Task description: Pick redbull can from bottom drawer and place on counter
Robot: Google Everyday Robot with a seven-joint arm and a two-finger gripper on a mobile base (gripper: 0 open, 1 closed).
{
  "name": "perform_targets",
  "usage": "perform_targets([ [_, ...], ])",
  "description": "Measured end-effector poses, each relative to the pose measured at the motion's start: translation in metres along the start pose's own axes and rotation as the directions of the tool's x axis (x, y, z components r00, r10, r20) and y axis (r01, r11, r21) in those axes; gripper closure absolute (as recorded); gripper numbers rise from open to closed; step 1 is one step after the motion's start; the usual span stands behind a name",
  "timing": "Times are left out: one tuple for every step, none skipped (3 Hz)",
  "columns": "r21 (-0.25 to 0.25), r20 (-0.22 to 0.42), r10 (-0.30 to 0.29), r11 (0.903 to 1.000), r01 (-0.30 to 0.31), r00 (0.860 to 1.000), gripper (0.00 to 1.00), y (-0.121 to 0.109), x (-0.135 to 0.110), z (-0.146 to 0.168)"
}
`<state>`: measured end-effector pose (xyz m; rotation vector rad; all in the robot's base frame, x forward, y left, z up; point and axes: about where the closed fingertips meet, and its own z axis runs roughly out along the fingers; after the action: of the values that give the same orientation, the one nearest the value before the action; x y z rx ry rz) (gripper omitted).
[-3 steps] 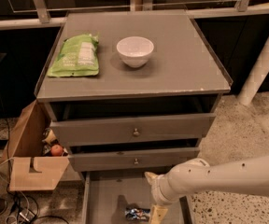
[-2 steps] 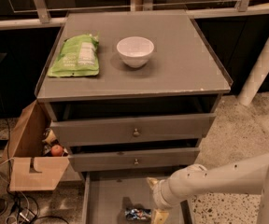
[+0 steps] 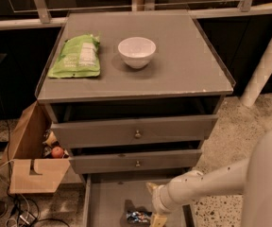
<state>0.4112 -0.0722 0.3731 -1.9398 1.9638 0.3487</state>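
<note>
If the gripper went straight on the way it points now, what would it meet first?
Probably the redbull can, lying on the floor of the bottom drawer just ahead of the gripper. Its height above the can is unclear.

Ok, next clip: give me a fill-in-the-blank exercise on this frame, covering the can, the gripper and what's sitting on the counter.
1. The redbull can lies in the bottom drawer, which is pulled ____.
2. The gripper is above that drawer, just to the ____ of the can as seen in the picture.
3. On the counter, the green snack bag lies to the left of a white ____.
Missing words: open; right; bowl.
</note>
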Motion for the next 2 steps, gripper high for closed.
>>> perform_targets([
  [0.009, 0.016, 0.013, 0.9999, -0.013, 1.0, 0.0, -0.018, 0.0291, 0.0814],
  [0.004, 0.018, 0.017, 0.9998, -0.017, 1.0, 0.0, -0.0159, 0.0298, 0.0846],
])
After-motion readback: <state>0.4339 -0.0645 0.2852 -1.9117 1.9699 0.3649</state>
